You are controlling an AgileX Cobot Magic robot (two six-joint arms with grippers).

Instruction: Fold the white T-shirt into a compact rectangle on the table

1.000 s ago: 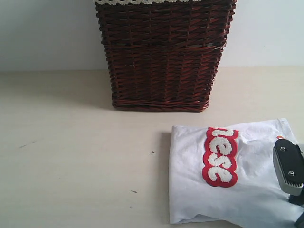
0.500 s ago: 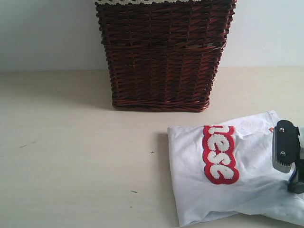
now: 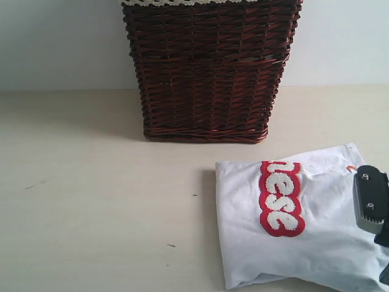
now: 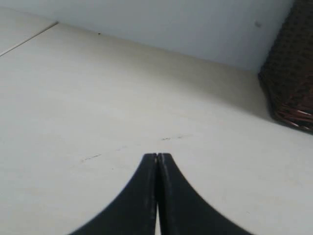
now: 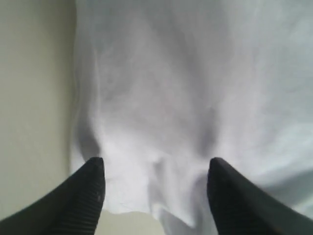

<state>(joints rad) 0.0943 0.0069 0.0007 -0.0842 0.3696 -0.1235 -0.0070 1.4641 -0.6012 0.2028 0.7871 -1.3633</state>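
The white T-shirt lies folded into a rough rectangle on the table at the front right. Its red-outlined fuzzy letters face up and a small orange neck tag shows near its far right corner. The right arm's grey gripper housing hangs over the shirt's right edge. In the right wrist view my right gripper stands open just above wrinkled white cloth at the shirt's edge, with bare table beside it. My left gripper is shut on nothing, over bare table.
A tall dark brown wicker basket with white lace trim stands at the back, just beyond the shirt. It also shows in the left wrist view as a dark wicker basket. A pale wall rises behind the table.
The shirt shifted toward the basket, then settled flatter. The right gripper housing rose, then sank back slightly to the right.
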